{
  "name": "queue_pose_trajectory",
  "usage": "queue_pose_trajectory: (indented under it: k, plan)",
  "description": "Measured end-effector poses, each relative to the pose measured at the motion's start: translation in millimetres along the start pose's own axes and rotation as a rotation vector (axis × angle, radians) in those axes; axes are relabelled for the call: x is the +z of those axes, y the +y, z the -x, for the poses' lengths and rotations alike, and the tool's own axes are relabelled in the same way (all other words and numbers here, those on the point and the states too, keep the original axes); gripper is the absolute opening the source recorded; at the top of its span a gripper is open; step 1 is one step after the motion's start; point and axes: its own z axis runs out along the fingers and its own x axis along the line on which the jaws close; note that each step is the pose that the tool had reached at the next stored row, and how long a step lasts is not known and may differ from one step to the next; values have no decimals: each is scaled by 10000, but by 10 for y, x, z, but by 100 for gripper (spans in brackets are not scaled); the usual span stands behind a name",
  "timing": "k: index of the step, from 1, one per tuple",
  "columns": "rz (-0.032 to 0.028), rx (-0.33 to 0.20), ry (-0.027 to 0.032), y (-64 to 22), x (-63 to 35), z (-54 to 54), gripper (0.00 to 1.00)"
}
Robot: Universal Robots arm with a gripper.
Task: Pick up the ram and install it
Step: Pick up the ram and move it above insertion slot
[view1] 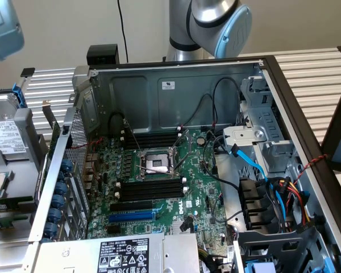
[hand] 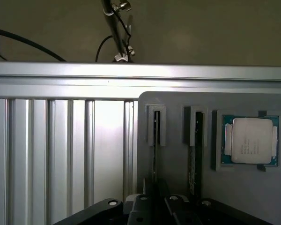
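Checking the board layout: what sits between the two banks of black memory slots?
The CPU socket, in the exterior view, between the far bank and the near bank.

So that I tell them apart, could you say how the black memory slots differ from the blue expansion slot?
The black memory slots are black with white end clips; the blue expansion slot is blue. The black slots come in banks, side by side; there is a single blue slot. The black slots look longer than the blue slot. Both run the same way across the green motherboard.
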Motion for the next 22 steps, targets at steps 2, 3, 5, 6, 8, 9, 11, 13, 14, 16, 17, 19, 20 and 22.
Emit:
queue_pose_trajectory:
  k: [2,3,5,6,8,9,11,13,14,16,17,19,20,22]
  plan:
    - [0,0,0,0,0,0,18]
    - [0,0,0,0,0,0,18]
    - [0,1,-1,0,0,0,15]
    - [0,0,0,0,0,0,15]
    - [0,0,0,0,0,0,12]
    - [0,0,0,0,0,0,12]
    - [1,0,0,0,0,0,12]
    - [0,0,0,0,0,0,12]
    - [0,0,0,0,0,0,12]
    - [0,0,0,0,0,0,12]
    - [0,0,0,0,0,0,12]
    - [-2,0,-1,0,-12,0,12]
    - [-1,0,-1,0,-28,1,12]
    - [0,1,0,1,-75,1,12]
